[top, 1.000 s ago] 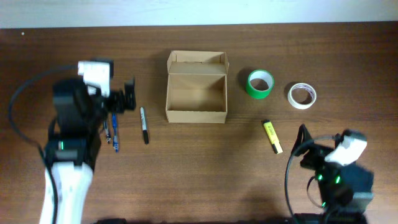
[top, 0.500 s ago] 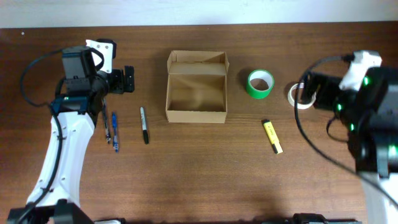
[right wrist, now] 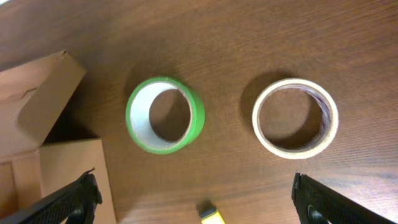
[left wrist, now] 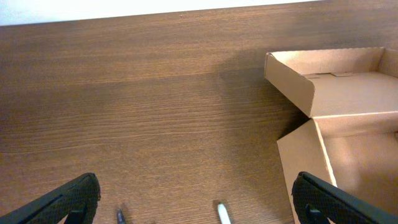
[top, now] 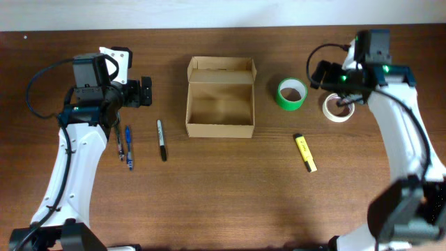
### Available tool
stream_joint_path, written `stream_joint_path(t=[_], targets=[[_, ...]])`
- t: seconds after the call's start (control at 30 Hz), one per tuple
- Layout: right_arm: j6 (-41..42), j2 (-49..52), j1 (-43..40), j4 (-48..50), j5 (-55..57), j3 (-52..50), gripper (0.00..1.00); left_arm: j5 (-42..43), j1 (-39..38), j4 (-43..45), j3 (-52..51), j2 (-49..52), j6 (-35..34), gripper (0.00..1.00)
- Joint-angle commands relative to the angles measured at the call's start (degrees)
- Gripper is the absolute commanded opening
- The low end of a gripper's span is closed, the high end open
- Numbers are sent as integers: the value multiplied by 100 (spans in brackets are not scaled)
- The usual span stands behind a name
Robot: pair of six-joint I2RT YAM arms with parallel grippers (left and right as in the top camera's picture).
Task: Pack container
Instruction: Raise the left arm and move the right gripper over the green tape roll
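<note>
The container (top: 219, 108) stands open at upper centre of the overhead view, its flap back toward the far edge of the desk (top: 223, 209), with bare dark wood on every side. At upper left the left end effector (top: 145, 92) hangs wide open, with a black marker (top: 162, 139) and blue pens (top: 128, 146) lower in frame. At upper right the right end effector (top: 316, 74), jaws spread, hovers by the green tape roll (top: 291, 93) and the cream tape roll (top: 339, 107). A yellow highlighter (top: 304, 153) lies below them in frame.

The container (top: 220, 108), tan cardboard, sits open and seemingly empty mid-table.

White L arm (top: 73, 167) & R arm (top: 398, 132), black joints (top: 87, 73) & jaws, looped black cables (top: 29, 94), green LEDs (top: 384, 68)
</note>
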Motion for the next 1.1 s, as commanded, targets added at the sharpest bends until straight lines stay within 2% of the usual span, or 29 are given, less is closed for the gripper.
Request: stream_joint_path(t=[0.0, 0.13, 0.27, 0.67, 0.73, 0.83, 1.07], targets=[[149, 498, 9, -125, -15, 656, 100, -26, 13, -2, 83, 33, 96, 99], [-116, 979, 129, -168, 455, 922, 99, -26, 13, -2, 83, 33, 96, 99], [-282, 1296, 243, -173, 833, 922, 88, -26, 13, -2, 83, 33, 94, 99], [-407, 1926, 577, -315, 859, 916, 88, -26, 13, -2, 83, 33, 96, 99], [-385, 1996, 573, -289, 859, 916, 86, -26, 13, -2, 83, 33, 96, 99], [-387, 2092, 564, -269, 866, 916, 74, -26, 13, -2, 83, 33, 96, 99], [-258, 2361, 566, -225, 857, 909, 73, -26, 13, -2, 83, 33, 96, 99]])
